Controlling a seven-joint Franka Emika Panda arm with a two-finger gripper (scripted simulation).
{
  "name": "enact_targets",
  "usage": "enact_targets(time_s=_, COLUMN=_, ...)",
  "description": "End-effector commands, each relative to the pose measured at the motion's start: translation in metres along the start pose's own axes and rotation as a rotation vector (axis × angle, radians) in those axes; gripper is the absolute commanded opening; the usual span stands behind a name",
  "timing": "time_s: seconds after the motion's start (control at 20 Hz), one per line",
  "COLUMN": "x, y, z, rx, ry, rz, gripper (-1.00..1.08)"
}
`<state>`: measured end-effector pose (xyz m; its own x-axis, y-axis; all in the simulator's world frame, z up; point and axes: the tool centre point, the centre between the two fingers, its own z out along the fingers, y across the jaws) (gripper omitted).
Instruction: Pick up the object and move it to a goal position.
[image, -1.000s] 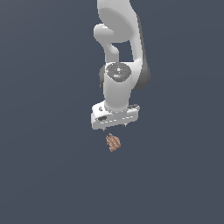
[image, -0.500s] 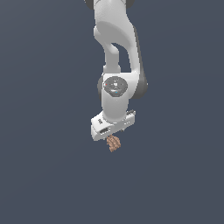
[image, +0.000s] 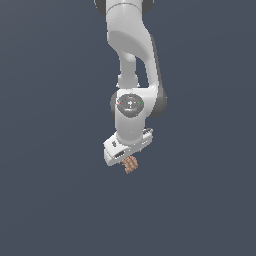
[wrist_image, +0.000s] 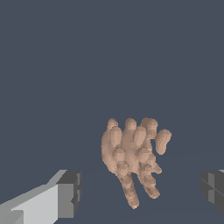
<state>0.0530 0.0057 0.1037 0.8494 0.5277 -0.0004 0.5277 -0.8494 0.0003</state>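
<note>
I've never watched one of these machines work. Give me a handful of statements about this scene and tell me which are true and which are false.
1. The end effector is open, its two fingers spread wide apart. True.
2. The knobbly brown object sits below the fingers. True.
3. The fingers are clamped tightly on the object. False: in the wrist view both fingers stand clear of it, with space on either side.
4. Several objects lie scattered on the surface. False: only one object shows.
5. The arm is white. True.
6. The object is larger than the end effector. False: in the exterior view it is much smaller.
</note>
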Motion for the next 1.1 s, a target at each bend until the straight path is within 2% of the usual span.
enact_targets(time_s=0.0, x=0.0, y=0.0, z=0.0, rx=0.0, ry=0.0, rz=0.0, gripper=1.0)
enact_targets(time_s=0.25, x=0.0, y=0.0, z=0.01, rx=0.0, ry=0.0, rz=-0.001, gripper=1.0)
enact_targets(time_s=0.65, x=-0.001, y=-0.001, z=0.047, rx=0.0, ry=0.0, rz=-0.004, gripper=1.0)
enact_targets(time_s=0.9, x=0.001, y=0.0, z=0.05, rx=0.0, ry=0.0, rz=-0.005, gripper=1.0)
enact_targets(time_s=0.95, x=0.001, y=0.0, z=0.05, rx=0.0, ry=0.0, rz=-0.005, gripper=-1.0)
enact_targets(time_s=1.05, x=0.001, y=0.0, z=0.05, rx=0.0, ry=0.0, rz=-0.005, gripper=-1.0)
